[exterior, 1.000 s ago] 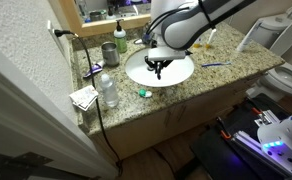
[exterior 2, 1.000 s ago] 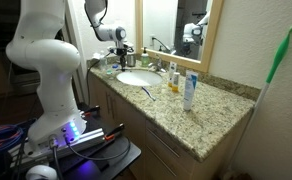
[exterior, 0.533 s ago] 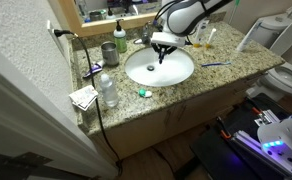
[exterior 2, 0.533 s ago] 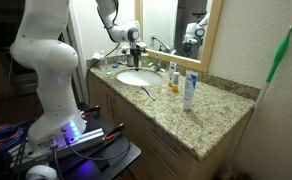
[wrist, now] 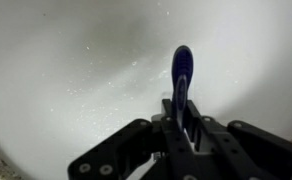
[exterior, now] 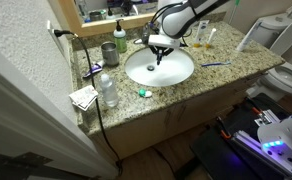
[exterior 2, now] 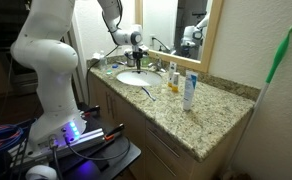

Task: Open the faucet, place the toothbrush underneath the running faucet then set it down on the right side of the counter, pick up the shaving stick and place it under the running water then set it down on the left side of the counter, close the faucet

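The speckled granite counter point(exterior: 208, 80) carries an oval white basin point(exterior: 146, 72). Over the basin, the tool point(wrist: 183, 120) is clamped on a dark blue shaving stick point(wrist: 181, 68). The blue toothbrush point(exterior: 216, 65) lies on the counter beside the basin. The label on a white tube point(exterior 2: 189, 90) is too small to read.

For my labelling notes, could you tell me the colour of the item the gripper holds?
Dark blue; the item shows best in the wrist view.

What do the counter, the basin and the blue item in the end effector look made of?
The counter: speckled beige-brown polished stone, likely granite. The basin: glossy white, probably ceramic, with droplets dotting it in the wrist view. The blue item, clamped in the end effector: smooth and dark blue with a soft sheen, seemingly plastic.
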You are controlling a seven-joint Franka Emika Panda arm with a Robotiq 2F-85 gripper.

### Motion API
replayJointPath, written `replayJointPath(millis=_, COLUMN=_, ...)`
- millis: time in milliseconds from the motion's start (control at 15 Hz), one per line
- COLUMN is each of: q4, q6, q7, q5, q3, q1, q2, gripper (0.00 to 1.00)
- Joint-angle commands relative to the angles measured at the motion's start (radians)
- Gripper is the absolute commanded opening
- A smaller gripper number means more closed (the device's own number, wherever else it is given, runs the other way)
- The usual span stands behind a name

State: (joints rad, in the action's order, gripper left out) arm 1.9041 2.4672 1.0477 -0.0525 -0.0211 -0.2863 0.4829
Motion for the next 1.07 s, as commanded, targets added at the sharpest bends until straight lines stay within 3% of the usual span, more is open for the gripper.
replayJointPath(millis=0, q4=-0.123, q6=-0.014, q7=-0.010, q5=0.017, q3=0.008, q1=0.010, q2=0.093, gripper=0.04)
replayJointPath(millis=333, q4=-0.203, q6=-0.001, q7=-0.040, q5=0.032, q3=-0.002, q1=0.012, q2=0.143, gripper=0.04)
replayJointPath(millis=400, q4=-0.161, q6=0.005, q7=-0.010, q5=0.011, q3=0.020, q1=-0.005, q2=0.115, gripper=0.15)
replayJointPath(millis=600, q4=-0.186, q6=0.004, q7=-0.014, q5=0.014, q3=0.017, q1=-0.006, q2=0.129, gripper=0.15)
replayJointPath(millis=667, q4=-0.174, q6=0.004, q7=-0.022, q5=0.018, q3=0.011, q1=-0.003, q2=0.120, gripper=0.04)
replayJointPath(millis=867, q4=-0.129, q6=0.003, q7=-0.006, q5=0.010, q3=0.017, q1=-0.016, q2=0.080, gripper=0.04)
replayJointPath(millis=933, q4=-0.179, q6=0.000, q7=-0.011, q5=0.012, q3=0.016, q1=-0.013, q2=0.123, gripper=0.15)
replayJointPath(millis=1000, q4=-0.176, q6=0.001, q7=-0.010, q5=0.012, q3=0.016, q1=-0.015, q2=0.120, gripper=0.15)
